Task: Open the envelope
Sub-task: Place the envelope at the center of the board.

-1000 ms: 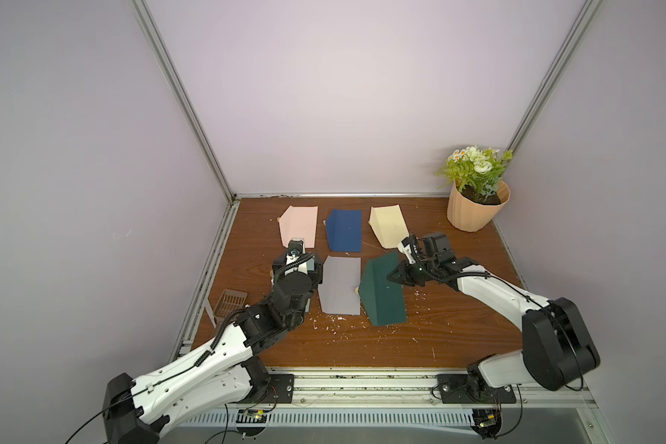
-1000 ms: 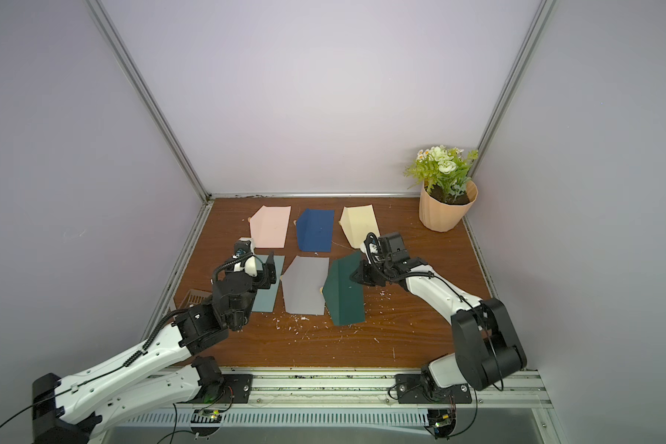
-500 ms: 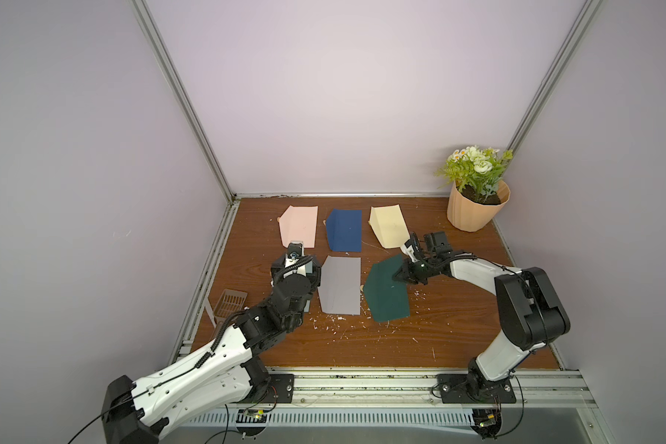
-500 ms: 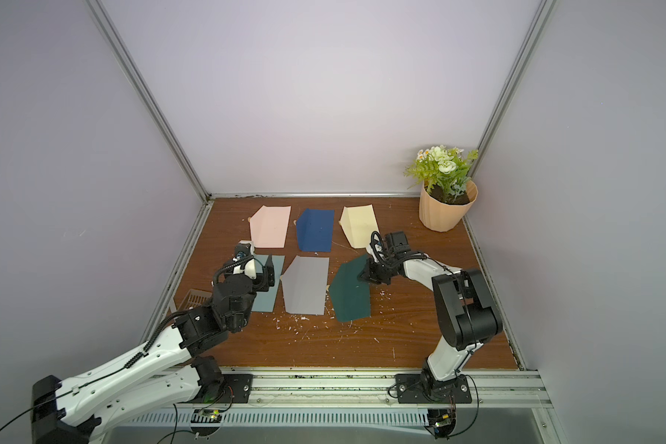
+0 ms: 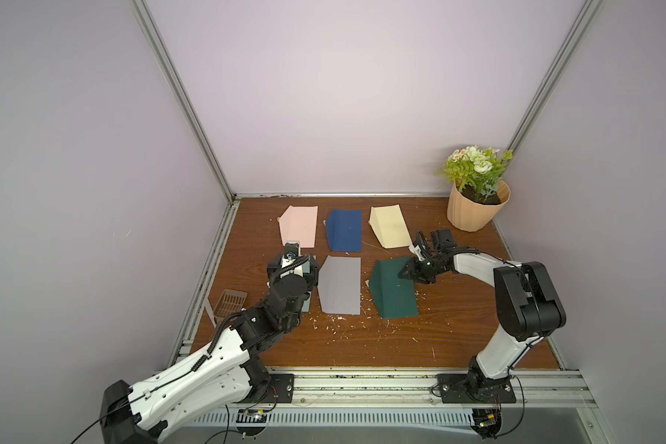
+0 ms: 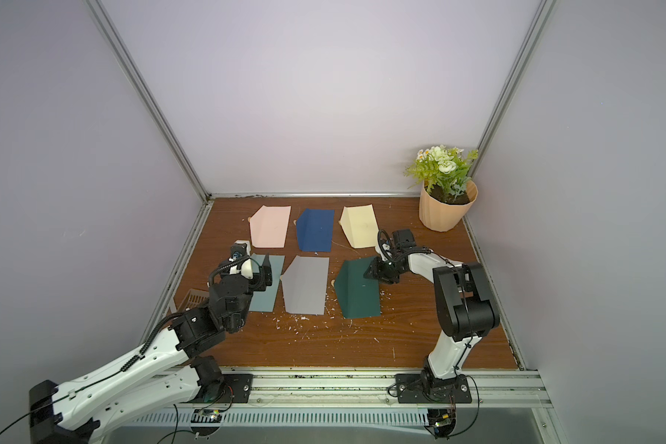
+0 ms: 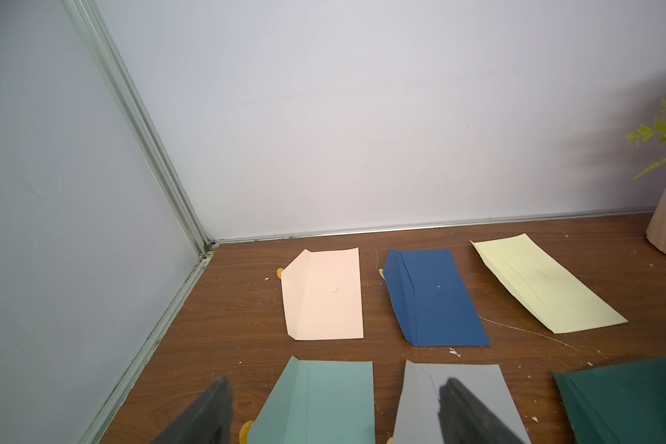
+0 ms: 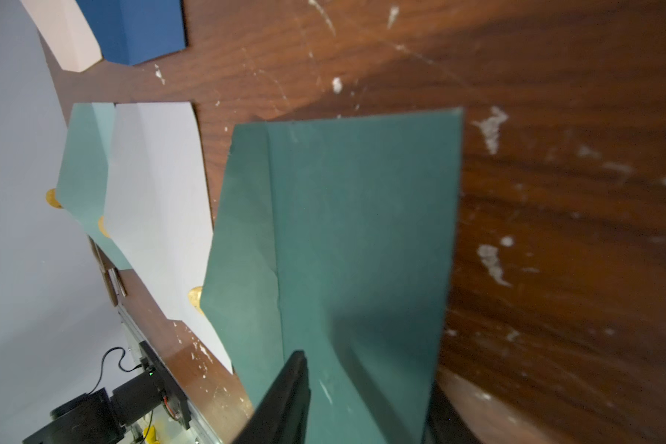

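Right claw (image 5: 405, 270) just let go at the dark green envelope's (image 5: 393, 296) 1 o'clock corner, jaws apart, flap looks unfolded.

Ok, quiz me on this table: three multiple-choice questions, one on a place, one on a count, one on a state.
1. Where does the flower pot stand? A. far right corner B. near left corner C. between the arms
2. How many envelopes lie on the table? A. four B. six C. eight
3. The left hand is: A. shut on an envelope B. open and empty C. out of view

Answers: 1 A, it stands far back on the right; 2 B, two rows of three; 3 B, its fingers are apart with nothing between.
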Available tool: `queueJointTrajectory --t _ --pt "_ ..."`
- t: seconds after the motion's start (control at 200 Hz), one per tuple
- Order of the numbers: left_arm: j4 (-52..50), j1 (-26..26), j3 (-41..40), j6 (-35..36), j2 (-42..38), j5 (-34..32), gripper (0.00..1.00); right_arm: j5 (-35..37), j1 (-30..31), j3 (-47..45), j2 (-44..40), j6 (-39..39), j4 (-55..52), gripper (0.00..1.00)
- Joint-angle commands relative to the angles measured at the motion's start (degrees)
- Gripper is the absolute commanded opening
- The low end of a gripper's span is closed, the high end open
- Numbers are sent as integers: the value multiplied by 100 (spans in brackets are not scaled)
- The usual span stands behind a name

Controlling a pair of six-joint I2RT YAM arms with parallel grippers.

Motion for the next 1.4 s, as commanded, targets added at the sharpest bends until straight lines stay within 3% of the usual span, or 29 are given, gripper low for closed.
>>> queueJointTrajectory --t 0.0,0.125,0.26,0.31,0.425,0.57,0.686,0.826,0.966,1.096,1.201,1.296,1.366,1.396 --pt "-6 83 -32 7 -39 -100 85 372 -21 44 -176 -50 -317 62" --pt "-6 83 -40 6 -36 -106 86 762 -52 -6 -285 26 -405 80" --pt "2 205 -61 -57 -45 -54 99 1147 -89 -4 -727 135 -511 86" --pt "28 401 -95 -120 -62 127 99 1359 -89 34 -949 157 -563 88" --pt "344 1406 -268 -291 -31 847 99 2053 -89 150 -1439 82 -535 91" --pt "915 3225 -466 -697 484 2138 99 3095 -102 -14 -1871 -53 4 91" --pt "2162 4217 -993 -751 1107 2345 99 3904 -101 -654 -2240 -239 1033 92" --pt "4447 4291 -1950 -25 2000 1654 99 4626 -104 -2130 -2906 -481 3261 97" --pt "5849 4349 -2203 325 3064 1868 99 5111 -119 -3316 -3099 -1061 5319 99" --pt "6682 4356 -2172 762 3656 2057 100 5604 -196 -3490 -2641 -1309 6026 99" --pt "7286 4427 -2242 892 4157 2565 100 5329 -406 -3496 -2182 -1528 6495 99" --pt "7358 4435 -2302 937 4193 2867 100 5514 -501 -3614 -1763 -1635 7130 99" --pt "8247 4480 -2570 1002 4515 2955 99 5160 -622 -3786 -1562 -1635 7639 98" --pt "7917 4480 -2501 943 4414 2979 99 5112 -631 -3833 -1442 -1639 7806 98"
